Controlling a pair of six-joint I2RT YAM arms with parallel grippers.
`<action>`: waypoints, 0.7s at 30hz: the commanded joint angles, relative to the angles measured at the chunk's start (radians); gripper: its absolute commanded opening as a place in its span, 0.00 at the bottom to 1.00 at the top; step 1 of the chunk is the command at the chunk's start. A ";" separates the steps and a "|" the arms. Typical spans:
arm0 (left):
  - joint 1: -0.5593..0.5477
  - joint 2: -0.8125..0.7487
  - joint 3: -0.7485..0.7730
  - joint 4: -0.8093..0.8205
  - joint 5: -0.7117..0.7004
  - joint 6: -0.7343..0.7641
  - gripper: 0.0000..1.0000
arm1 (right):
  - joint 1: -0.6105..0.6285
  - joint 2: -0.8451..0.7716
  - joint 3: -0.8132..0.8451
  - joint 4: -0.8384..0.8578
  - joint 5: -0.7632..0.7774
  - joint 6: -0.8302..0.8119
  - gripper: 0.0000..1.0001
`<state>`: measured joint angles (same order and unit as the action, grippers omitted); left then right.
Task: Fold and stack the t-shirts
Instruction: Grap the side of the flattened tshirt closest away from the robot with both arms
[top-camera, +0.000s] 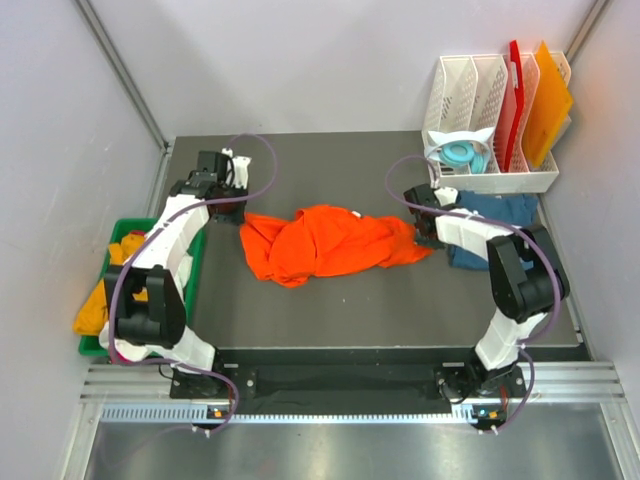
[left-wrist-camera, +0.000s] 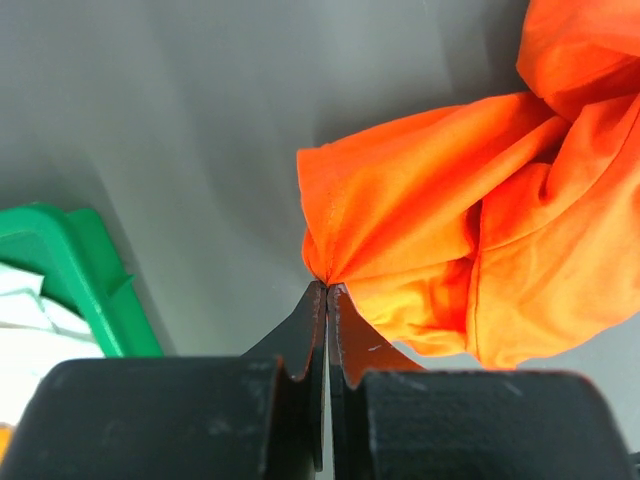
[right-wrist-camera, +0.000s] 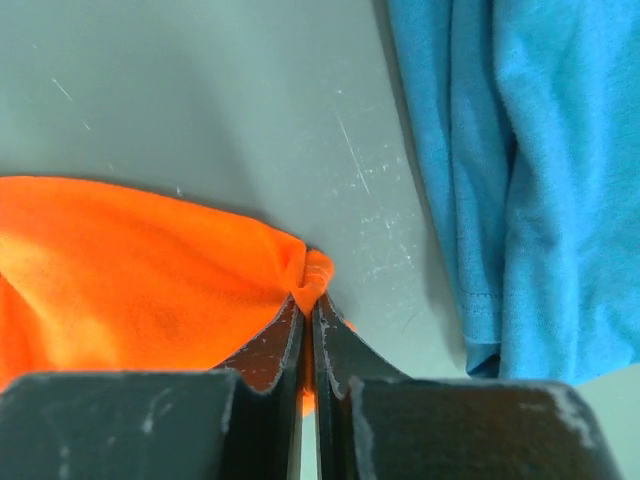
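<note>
- The bright orange t-shirt is pictured crumpled across the middle of the dark table, drawn out between the two arms.
- Its left end is held by the left gripper; in the left wrist view the fingers are pressed together on a gathered tuck of the cloth.
- Its right end is nipped by the right gripper, whose fingers are closed tight on a small bunched corner of orange fabric.
- A dark teal-blue t-shirt is seen lying in loose folds at the right side of the table. It lies just beside the right gripper and in front of the rack, and is partly covered by the right arm.
- A green bin is set beside the table's left edge. A yellow-orange cloth is heaped in it and hangs over its left side.
- Something white is glimpsed inside the bin in the left wrist view; what it is cannot be told.
- A white slotted rack is placed at the table's far right corner. A stiff red board and an orange board are stood upright in its right-hand slots.
- A teal-and-white round item is seen at the rack's front left.
</note>
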<state>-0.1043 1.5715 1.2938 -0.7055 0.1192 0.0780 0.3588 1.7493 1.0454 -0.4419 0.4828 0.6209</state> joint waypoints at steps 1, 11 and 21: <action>0.028 -0.088 0.053 0.014 -0.039 0.009 0.00 | -0.015 -0.189 0.071 0.009 0.060 -0.006 0.00; 0.274 -0.128 0.478 -0.057 0.045 -0.021 0.00 | -0.070 -0.416 0.632 -0.142 0.054 -0.200 0.00; 0.291 -0.327 0.346 -0.060 0.111 0.023 0.00 | -0.044 -0.629 0.492 -0.178 0.020 -0.306 0.00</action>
<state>0.1745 1.3190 1.7191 -0.7513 0.2169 0.0578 0.3058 1.1965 1.6421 -0.5552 0.4866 0.4068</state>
